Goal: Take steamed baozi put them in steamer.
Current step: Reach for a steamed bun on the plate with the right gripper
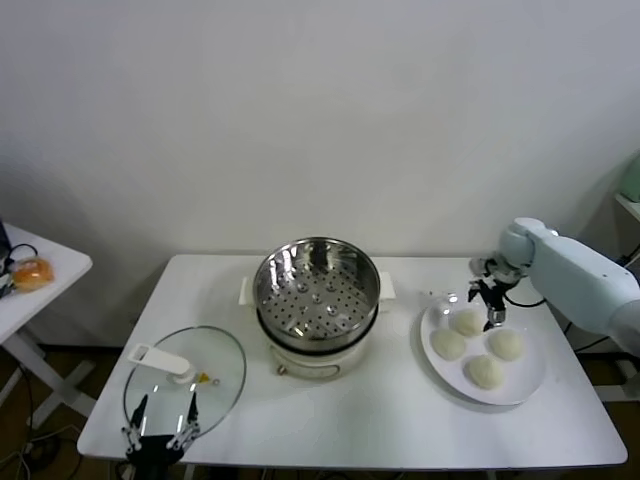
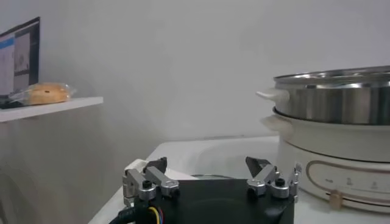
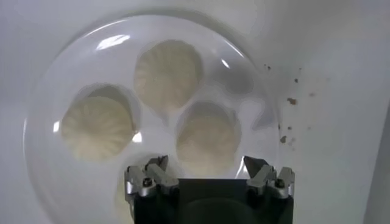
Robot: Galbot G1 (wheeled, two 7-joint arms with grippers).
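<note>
Right now the right gripper [image 1: 489,303] hangs wide open, empty, over four baozi [image 3: 207,139] on the plate [image 1: 520,387], right of the empty steamer [image 1: 317,283]. Closing off-centre could squash or nudge a bun. The nearest bun is mostly visible in the right wrist view. The left gripper [image 1: 160,425] idles open by the lid [image 1: 212,360].
</note>
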